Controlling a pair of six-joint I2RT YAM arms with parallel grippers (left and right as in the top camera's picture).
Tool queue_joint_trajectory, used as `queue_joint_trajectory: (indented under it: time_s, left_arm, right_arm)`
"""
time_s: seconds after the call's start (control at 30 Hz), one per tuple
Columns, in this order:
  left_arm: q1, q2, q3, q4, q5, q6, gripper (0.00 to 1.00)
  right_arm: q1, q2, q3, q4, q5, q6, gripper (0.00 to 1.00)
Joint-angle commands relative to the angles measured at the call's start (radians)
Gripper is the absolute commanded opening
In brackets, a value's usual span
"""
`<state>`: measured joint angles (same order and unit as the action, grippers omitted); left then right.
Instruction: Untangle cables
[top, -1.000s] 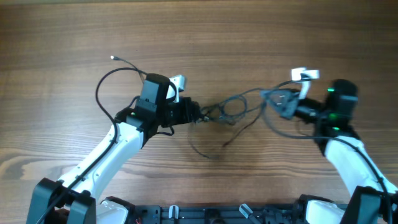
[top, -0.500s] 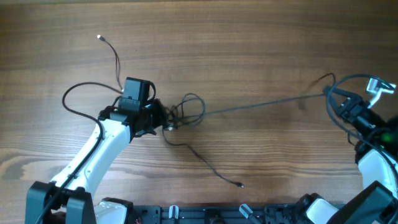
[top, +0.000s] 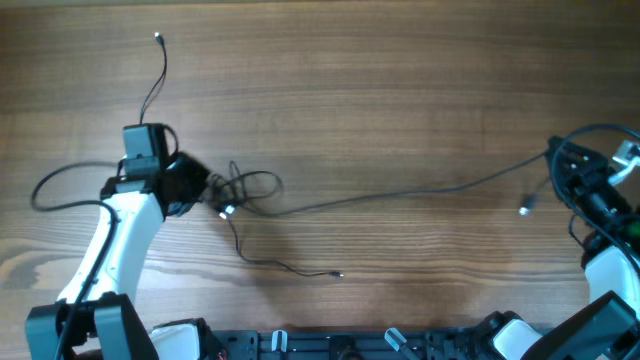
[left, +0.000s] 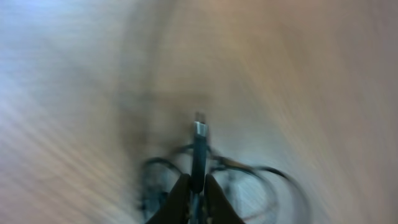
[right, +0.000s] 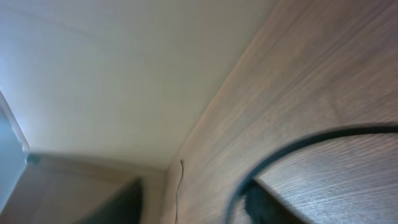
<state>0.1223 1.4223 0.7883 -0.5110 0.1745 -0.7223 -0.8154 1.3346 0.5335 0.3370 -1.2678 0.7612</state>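
The cables are thin black wires, and they bunch into a small knot (top: 252, 187) just right of my left gripper (top: 212, 197). In the blurred left wrist view that gripper (left: 198, 180) is shut on a cable plug (left: 199, 134) that sticks out past the fingertips, with loops behind it. One strand runs up to a tip (top: 158, 38). Another trails down to a tip (top: 338, 273). A long strand (top: 400, 195) stretches right to my right gripper (top: 572, 168), and a plug (top: 524, 210) lies beside it. I cannot make out the right jaws.
The wooden table (top: 380, 90) fills the overhead view. A thick black arm cable (top: 55, 185) loops out left of the left arm. The right wrist view shows the table edge (right: 205, 118), a pale wall and a blurred dark arc (right: 298, 146).
Both arms swung outward, the left arm further left and the right arm to the right edge. The tangle has drawn out into one long strand, and the knot went left with the left gripper.
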Motion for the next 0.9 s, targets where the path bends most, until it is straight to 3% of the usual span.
queue_joint_trajectory:
  time_s: [0.0, 0.17, 0.27, 0.3, 0.33, 0.43, 0.5, 0.57, 0.6, 0.7, 0.8, 0.87]
  left_arm:
    - [-0.112, -0.003, -0.004, 0.117, 0.282, 0.142, 0.04]
    - [-0.241, -0.003, -0.004, 0.243, 0.236, 0.081, 0.04]
    - [-0.259, -0.003, -0.004, 0.253, 0.228, -0.004, 0.04]
    - [-0.259, -0.003, -0.004, 0.253, 0.222, -0.005, 0.13]
    - [-0.259, -0.003, -0.004, 0.253, 0.217, -0.005, 0.34]
    - [-0.268, -0.003, -0.004, 0.243, 0.217, -0.004, 0.64]
    - [-0.285, -0.001, -0.004, 0.214, 0.208, 0.007, 0.69]
    - [-0.319, 0.016, -0.004, 0.163, 0.105, 0.007, 0.74]
    - [-0.327, 0.027, -0.004, 0.153, 0.069, 0.007, 0.74]
    - [-0.343, 0.085, -0.004, 0.164, 0.037, 0.004, 0.58]
    - [-0.343, 0.161, -0.004, 0.198, 0.037, -0.021, 0.55]
    - [-0.343, 0.196, -0.004, 0.2, 0.037, -0.027, 0.43]
  right_arm:
    - [0.115, -0.016, 0.014, 0.002, 0.012, -0.064, 1.0]
    - [0.391, -0.016, 0.014, -0.163, 0.065, -0.114, 1.0]
    - [0.645, -0.016, 0.014, -0.32, 0.325, -0.126, 1.0]
    - [0.724, -0.016, 0.014, -0.345, 0.415, -0.099, 1.0]
    - [0.83, -0.016, 0.014, -0.361, 0.525, -0.031, 1.0]
    - [0.98, -0.016, 0.014, -0.364, 0.649, 0.095, 1.0]
    - [1.052, -0.016, 0.014, -0.402, 0.778, 0.171, 1.0]
    - [1.078, -0.016, 0.014, -0.45, 0.864, 0.206, 1.0]
    - [1.08, -0.016, 0.014, -0.444, 0.864, 0.159, 1.0]
    - [1.121, -0.016, 0.014, -0.431, 0.863, 0.04, 0.97]
    - [1.205, -0.012, 0.014, -0.431, 0.875, 0.145, 0.98]
    - [1.261, 0.005, 0.014, -0.428, 0.915, 0.242, 0.99]
